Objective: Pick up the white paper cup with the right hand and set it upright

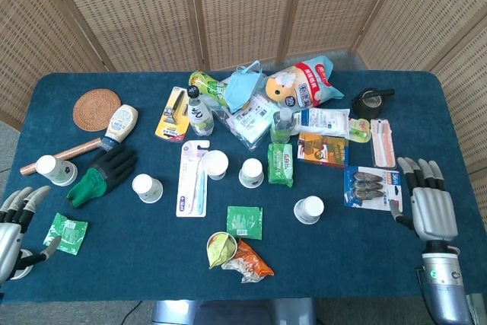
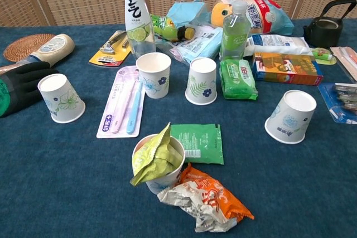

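Observation:
A white paper cup (image 1: 309, 209) stands upside down on the blue table (image 1: 152, 264), right of centre; the chest view shows its flat base on top (image 2: 290, 116). My right hand (image 1: 430, 207) hovers at the table's right edge, well to the right of that cup, fingers spread and holding nothing. At the front left corner, my left hand (image 1: 15, 226) is open and empty too. Neither hand appears in the chest view.
More paper cups stand about: one upright (image 2: 154, 74), two inverted (image 2: 201, 81) (image 2: 61, 98), one stuffed with wrappers (image 2: 158, 163). A blue fish packet (image 1: 370, 185) lies between cup and right hand. Bottles (image 2: 135, 15), packets and a black kettle (image 2: 328, 26) crowd the back.

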Robot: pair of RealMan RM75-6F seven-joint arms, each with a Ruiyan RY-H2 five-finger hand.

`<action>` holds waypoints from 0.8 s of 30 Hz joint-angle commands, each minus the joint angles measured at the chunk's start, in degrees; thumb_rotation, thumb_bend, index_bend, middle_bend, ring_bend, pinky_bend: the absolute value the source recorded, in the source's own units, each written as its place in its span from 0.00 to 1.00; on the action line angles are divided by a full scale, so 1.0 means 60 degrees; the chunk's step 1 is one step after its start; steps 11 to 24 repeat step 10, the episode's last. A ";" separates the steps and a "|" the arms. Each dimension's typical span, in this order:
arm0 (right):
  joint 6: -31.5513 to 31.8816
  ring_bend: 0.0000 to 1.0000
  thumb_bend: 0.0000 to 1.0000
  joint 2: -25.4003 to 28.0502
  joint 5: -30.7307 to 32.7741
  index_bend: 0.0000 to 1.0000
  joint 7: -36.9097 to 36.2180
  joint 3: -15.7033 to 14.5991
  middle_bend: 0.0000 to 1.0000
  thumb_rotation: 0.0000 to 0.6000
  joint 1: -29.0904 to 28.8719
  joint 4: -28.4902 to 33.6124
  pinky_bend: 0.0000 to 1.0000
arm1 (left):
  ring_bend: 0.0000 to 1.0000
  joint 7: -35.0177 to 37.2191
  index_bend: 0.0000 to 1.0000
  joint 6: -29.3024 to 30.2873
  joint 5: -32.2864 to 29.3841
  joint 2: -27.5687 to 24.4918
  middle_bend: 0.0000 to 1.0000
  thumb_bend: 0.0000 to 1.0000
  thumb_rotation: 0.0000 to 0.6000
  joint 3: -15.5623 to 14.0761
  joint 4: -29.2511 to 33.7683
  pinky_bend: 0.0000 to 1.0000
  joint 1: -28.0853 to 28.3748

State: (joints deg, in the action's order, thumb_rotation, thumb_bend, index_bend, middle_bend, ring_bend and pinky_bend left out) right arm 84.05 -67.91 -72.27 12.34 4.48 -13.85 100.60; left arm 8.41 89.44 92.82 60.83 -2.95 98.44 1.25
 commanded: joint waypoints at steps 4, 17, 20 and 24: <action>0.0224 0.00 0.40 0.0148 -0.0232 0.08 0.0023 -0.0151 0.13 1.00 0.0350 0.0208 0.00 | 0.00 -0.0505 0.00 -0.0009 -0.0165 0.0224 0.14 0.35 1.00 0.0124 -0.0006 0.06 -0.0020; 0.0177 0.00 0.40 0.0210 -0.0275 0.08 0.0008 -0.0137 0.13 1.00 0.0513 0.0242 0.00 | 0.00 -0.0738 0.00 -0.0192 -0.0265 0.0307 0.14 0.35 1.00 0.0204 0.0080 0.05 0.0074; 0.0177 0.00 0.40 0.0210 -0.0275 0.08 0.0008 -0.0137 0.13 1.00 0.0513 0.0242 0.00 | 0.00 -0.0738 0.00 -0.0192 -0.0265 0.0307 0.14 0.35 1.00 0.0204 0.0080 0.05 0.0074; 0.0177 0.00 0.40 0.0210 -0.0275 0.08 0.0008 -0.0137 0.13 1.00 0.0513 0.0242 0.00 | 0.00 -0.0738 0.00 -0.0192 -0.0265 0.0307 0.14 0.35 1.00 0.0204 0.0080 0.05 0.0074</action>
